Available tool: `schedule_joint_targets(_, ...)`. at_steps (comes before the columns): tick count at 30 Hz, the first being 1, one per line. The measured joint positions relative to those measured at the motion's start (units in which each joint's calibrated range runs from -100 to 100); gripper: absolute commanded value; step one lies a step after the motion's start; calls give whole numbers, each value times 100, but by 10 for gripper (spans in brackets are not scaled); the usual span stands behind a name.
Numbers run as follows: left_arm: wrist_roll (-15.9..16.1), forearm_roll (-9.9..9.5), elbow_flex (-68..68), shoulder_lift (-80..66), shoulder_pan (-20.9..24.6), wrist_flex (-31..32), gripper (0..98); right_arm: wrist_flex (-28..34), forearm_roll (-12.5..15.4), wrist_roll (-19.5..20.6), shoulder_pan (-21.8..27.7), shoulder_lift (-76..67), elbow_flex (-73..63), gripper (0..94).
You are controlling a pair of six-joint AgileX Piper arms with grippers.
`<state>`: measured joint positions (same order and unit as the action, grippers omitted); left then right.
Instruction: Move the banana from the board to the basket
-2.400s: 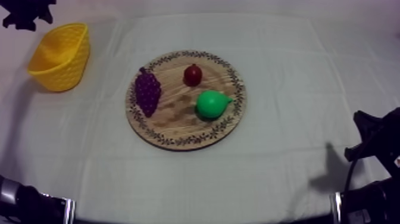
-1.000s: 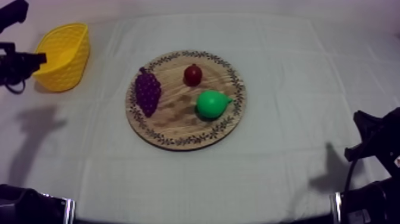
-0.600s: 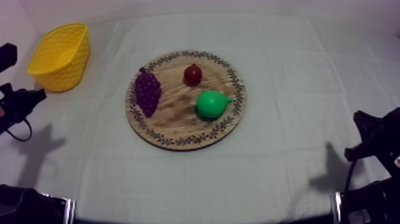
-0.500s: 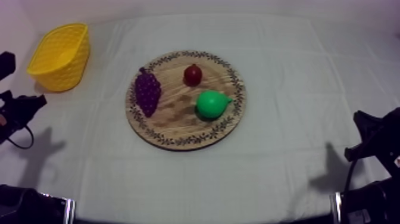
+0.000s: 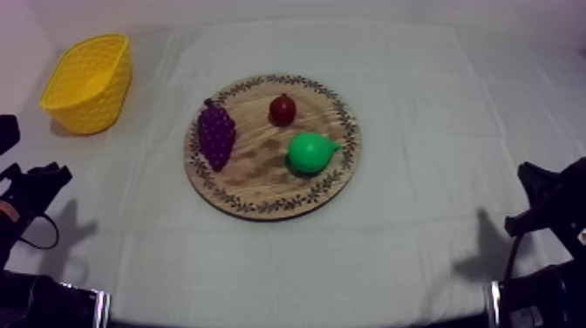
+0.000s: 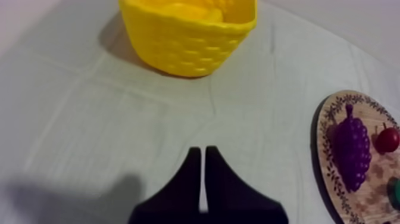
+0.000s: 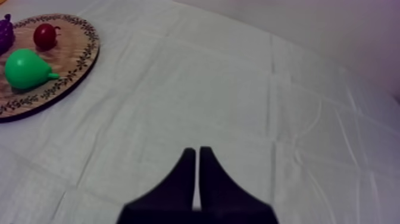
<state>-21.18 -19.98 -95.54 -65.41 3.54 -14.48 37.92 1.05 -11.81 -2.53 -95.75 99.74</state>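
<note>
My left gripper (image 6: 199,150) was closed up tight. Its two black fingers (image 6: 225,192) were pressed together into a thin point, and it held nothing. It hung over the bare cloth (image 5: 419,131) at the left side of the table, a little way off from the yellow basket (image 5: 87,113) and not touching it. The basket stood at the far left corner of the cloth. From the left wrist camera I saw a smooth yellow shape lying inside it, and I took that for the banana (image 6: 184,8). It was yellow on yellow, so I could not be fully sure. The round wooden board (image 5: 253,187) lay in the middle of the table, well apart from the basket. On it were the purple grapes (image 5: 215,135) near the left rim, the small red fruit (image 5: 282,110) toward the far side and the green pear (image 5: 310,153) just in front of the red fruit. None of the three touched another. My right gripper (image 7: 194,150) was closed too, with its fingers together and nothing in them. It sat low at the right side of the table over plain cloth, well apart from the board.
</note>
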Motion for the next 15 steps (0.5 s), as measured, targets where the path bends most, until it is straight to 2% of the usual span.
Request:
schedule_joint_targets(4,150,183,-185,-379,4,-109,1,0,0,0,0,0,0,4)
schedule_joint_targets(7,332,397,-279,-676,-25,-300,2,0,0,0,0,0,0,4)
schedule_joint_targets(12,892,1058,-386,-1282,17,-873,15,0,0,0,0,0,0,4)
schedule_joint_targets(15,1200,1333,-298,-1717,24,-1373,8,0,0,0,0,0,0,4)
